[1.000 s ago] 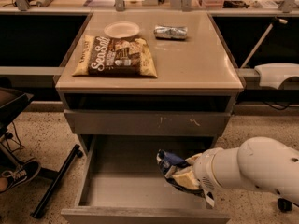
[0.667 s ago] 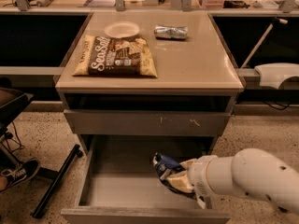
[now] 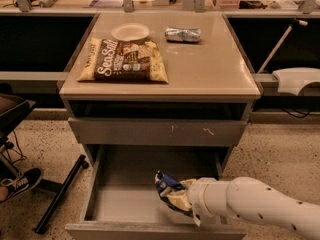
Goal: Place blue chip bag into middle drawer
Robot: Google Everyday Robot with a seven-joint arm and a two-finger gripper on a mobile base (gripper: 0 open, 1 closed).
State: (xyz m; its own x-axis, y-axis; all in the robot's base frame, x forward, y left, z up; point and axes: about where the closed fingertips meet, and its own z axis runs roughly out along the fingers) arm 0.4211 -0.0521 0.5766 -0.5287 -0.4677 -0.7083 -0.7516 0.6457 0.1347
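Observation:
The blue chip bag (image 3: 166, 184), small, crumpled and dark blue with silvery patches, is held inside the open middle drawer (image 3: 122, 201), just above its flat grey floor, right of centre. My gripper (image 3: 181, 198) reaches in from the lower right on a thick white arm (image 3: 250, 204) and is shut on the bag's lower right part. The fingers are plainly visible around the bag.
On the cabinet top (image 3: 220, 64) lie a large brown-yellow "Sea Salt" bag (image 3: 124, 60), a small white plate (image 3: 130, 32) and a silver foil packet (image 3: 183, 34). A closed drawer front with pale scratches (image 3: 157, 131) sits above the open drawer. A black chair base (image 3: 57, 196) and a shoe (image 3: 17, 184) are at left.
My arm and gripper have moved left and a little deeper over the drawer, carrying the blue chip bag along. Nothing on the cabinet top has moved.

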